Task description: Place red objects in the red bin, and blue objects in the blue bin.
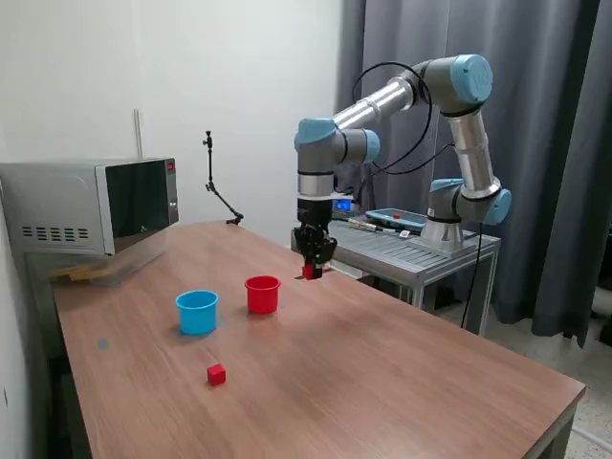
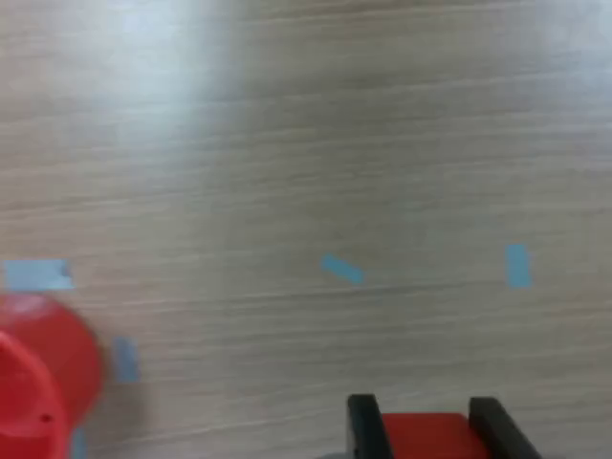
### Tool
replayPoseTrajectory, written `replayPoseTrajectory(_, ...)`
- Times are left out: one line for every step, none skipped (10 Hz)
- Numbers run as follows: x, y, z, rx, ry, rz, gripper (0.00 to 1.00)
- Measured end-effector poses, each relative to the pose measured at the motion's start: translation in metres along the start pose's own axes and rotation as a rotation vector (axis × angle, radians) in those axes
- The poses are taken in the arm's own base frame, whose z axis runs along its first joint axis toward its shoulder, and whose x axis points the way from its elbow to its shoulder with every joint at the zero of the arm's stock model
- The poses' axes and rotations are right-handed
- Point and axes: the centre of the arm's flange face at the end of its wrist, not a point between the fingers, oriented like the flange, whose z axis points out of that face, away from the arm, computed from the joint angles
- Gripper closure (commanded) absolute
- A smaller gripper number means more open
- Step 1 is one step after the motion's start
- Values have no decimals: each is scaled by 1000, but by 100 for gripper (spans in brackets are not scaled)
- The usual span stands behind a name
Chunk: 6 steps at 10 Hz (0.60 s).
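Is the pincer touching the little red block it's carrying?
Touching. The wrist view shows the pincer with a black finger pressed against each side of the red cube, no gap.

White wall (image 1: 191, 67); grey curtain (image 1: 555, 143); wooden table (image 1: 382, 382).

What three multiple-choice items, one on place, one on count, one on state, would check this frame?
1. Where is the blue cup relative to the red cup?
A. on the exterior view's left of it
B. on the exterior view's right of it
C. stacked inside it

2. How many red cubes are visible?
A. none
B. two
C. four

3. What is the hand doing?
A. open and empty
B. shut on a red cube
C. shut on the blue cup

Answers: 1 A, the exterior view shows the cups side by side, blue on the left. 2 B, a loose cube lies on the table and a held cube sits between the fingers. 3 B, the wrist view shows both fingers flanking that cube.
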Motion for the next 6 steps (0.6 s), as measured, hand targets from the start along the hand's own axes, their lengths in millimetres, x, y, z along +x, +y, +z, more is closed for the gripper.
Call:
replayPoseTrajectory(-18, 3, -5, 3, 0, 31, 100)
replayPoseTrajectory(-33, 6, -8, 7, 0, 56, 100)
replayPoseTrajectory(-42, 7, -10, 9, 0, 72, 100)
replayPoseTrajectory(-50, 8, -10, 12, 0, 84, 100)
replayPoseTrajectory(-62, 10, -9, 16, 0, 103, 100)
replayPoseTrajectory(-77, 11, -7, 20, 0, 127, 100)
